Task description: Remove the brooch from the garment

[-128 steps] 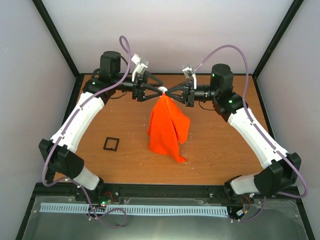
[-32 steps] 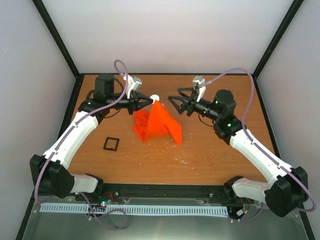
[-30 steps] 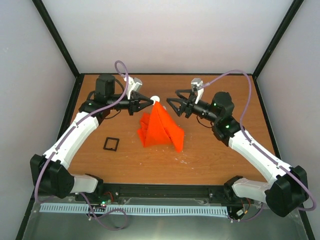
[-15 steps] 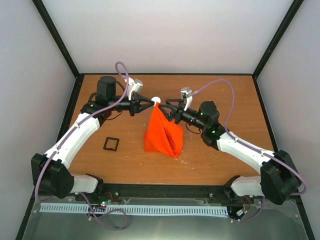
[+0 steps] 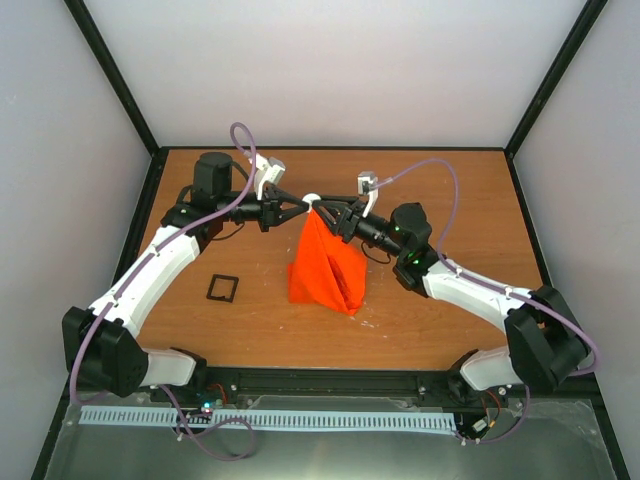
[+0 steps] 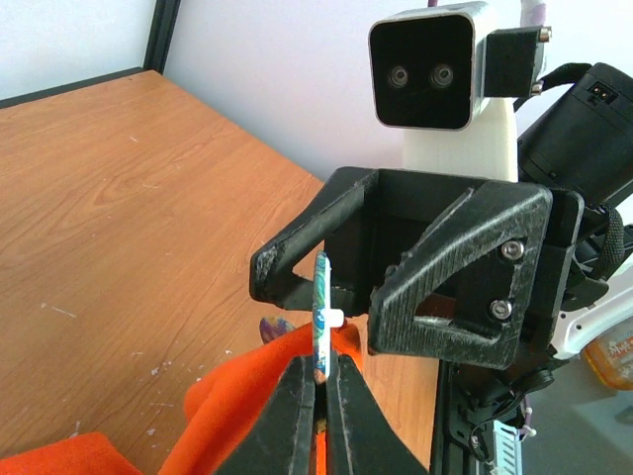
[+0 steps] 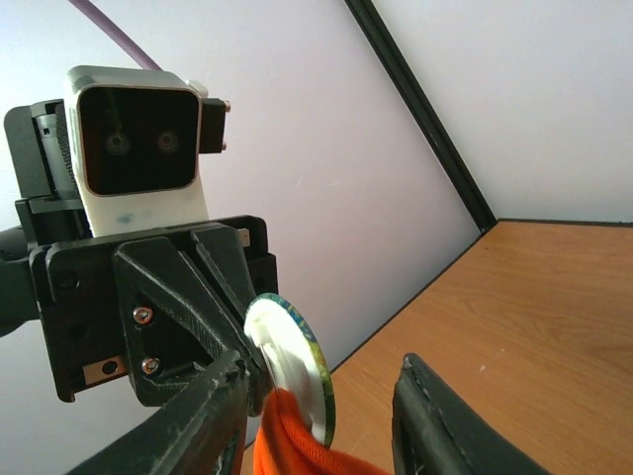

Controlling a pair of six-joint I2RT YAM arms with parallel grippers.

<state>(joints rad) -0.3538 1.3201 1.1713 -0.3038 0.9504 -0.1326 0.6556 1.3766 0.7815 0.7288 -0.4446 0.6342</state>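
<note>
The brooch (image 5: pixel 311 198) is a small round disc with a white back and a coloured rim. It is held up above the table and pinned to the top corner of the orange garment (image 5: pixel 325 268), which hangs from it with its lower end on the table. My left gripper (image 5: pixel 302 205) is shut on the brooch's edge (image 6: pixel 320 315), fingertips (image 6: pixel 305 391) pressed together. My right gripper (image 5: pixel 323 210) faces it from the right. Its jaws are open, one on each side of the brooch (image 7: pixel 293 364) and the garment's bunched top (image 7: pixel 287 445), and the right finger (image 7: pixel 440 421) stands apart from the disc.
A small black square frame (image 5: pixel 222 288) lies flat on the wooden table (image 5: pixel 450 200), left of the garment. Black posts and pale walls enclose the table on three sides. The two grippers stand nose to nose at the back centre.
My right arm has swung left to the brooch and its jaws are open around it. The garment still hangs. The left gripper has shut on the brooch.
</note>
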